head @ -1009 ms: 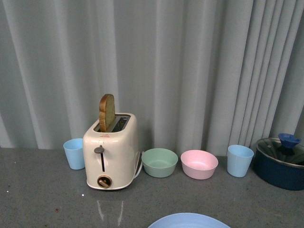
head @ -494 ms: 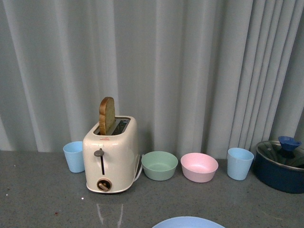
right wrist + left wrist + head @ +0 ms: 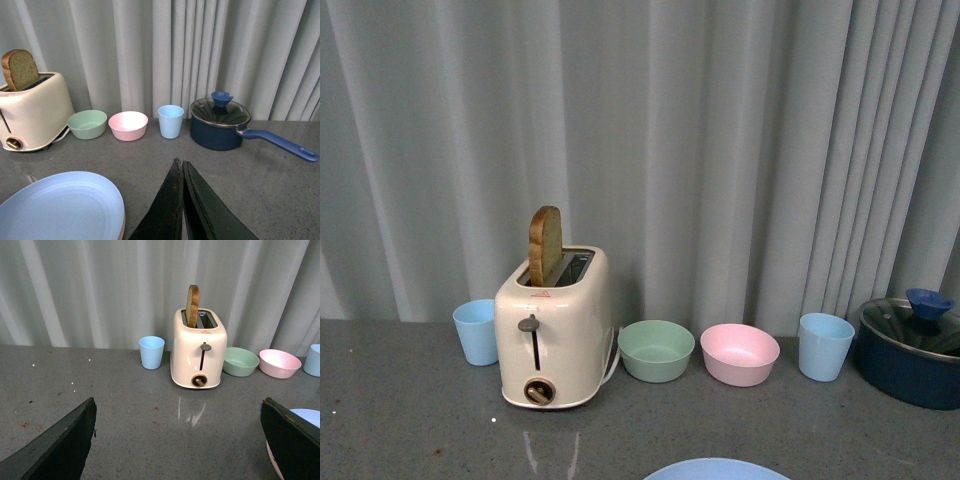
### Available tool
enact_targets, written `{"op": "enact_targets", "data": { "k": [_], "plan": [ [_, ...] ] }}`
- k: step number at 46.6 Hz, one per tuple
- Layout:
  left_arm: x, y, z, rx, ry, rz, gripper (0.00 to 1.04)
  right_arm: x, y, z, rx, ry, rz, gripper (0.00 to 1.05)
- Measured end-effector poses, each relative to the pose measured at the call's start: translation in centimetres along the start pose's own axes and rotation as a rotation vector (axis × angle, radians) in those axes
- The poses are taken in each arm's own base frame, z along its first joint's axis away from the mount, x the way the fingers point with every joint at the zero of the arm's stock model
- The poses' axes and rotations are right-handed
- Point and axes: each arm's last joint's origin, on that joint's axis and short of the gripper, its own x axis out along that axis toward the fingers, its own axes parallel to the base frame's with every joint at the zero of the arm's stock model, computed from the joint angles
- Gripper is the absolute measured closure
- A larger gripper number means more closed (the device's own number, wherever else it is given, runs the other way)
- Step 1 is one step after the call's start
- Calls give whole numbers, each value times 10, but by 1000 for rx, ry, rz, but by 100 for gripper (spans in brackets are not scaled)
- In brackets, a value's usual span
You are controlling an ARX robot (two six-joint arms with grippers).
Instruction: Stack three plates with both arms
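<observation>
The wide, shallow light blue round plate [image 3: 57, 207] lies on the grey table [image 3: 280, 185], close to the robot, in front of the green and pink bowls. A thin pinkish edge shows just under its rim in the right wrist view, so I think it already sits on top of another plate, but how many plates lie under it cannot be told. My guess is that the stacking is done or almost done, and both arms are up and away from the stack. The next move, if a plate is left, would be to find it, grip its thin rim, and set it flat on the blue one; no loose plate shows in these pictures. The right hand [image 3: 181, 205] has its two dark fingers pressed together with nothing between them, and it hangs just beside the blue plate without touching it. The left hand [image 3: 177, 440] is spread wide and holds nothing; its fingers show only at the two sides of the left wrist view. The blue plate looks smooth and dull, not shiny, with a low rim and nothing on it. At the back stand a cream toaster [image 3: 553, 335] with a slice of brown bread [image 3: 544, 243], a small green bowl [image 3: 656, 350] and a small pink bowl [image 3: 740, 353].
</observation>
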Motion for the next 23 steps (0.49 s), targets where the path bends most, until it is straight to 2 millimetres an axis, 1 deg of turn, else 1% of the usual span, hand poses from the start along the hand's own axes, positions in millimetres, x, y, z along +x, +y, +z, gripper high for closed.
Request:
{"op": "enact_targets", "data": {
  "k": [5,7,18,21,23],
  "plan": [
    [0,0,0,0,-1,0,7,0,0,0,0,1,0,102],
    [0,0,0,0,-1,0,7,0,0,0,-1,1,0,99],
    [0,0,0,0,-1,0,7,0,0,0,-1,1,0,60],
    [0,0,0,0,-1,0,7,0,0,0,-1,1,0,44],
    [0,0,0,0,-1,0,7,0,0,0,-1,1,0,35]
  ]
}}
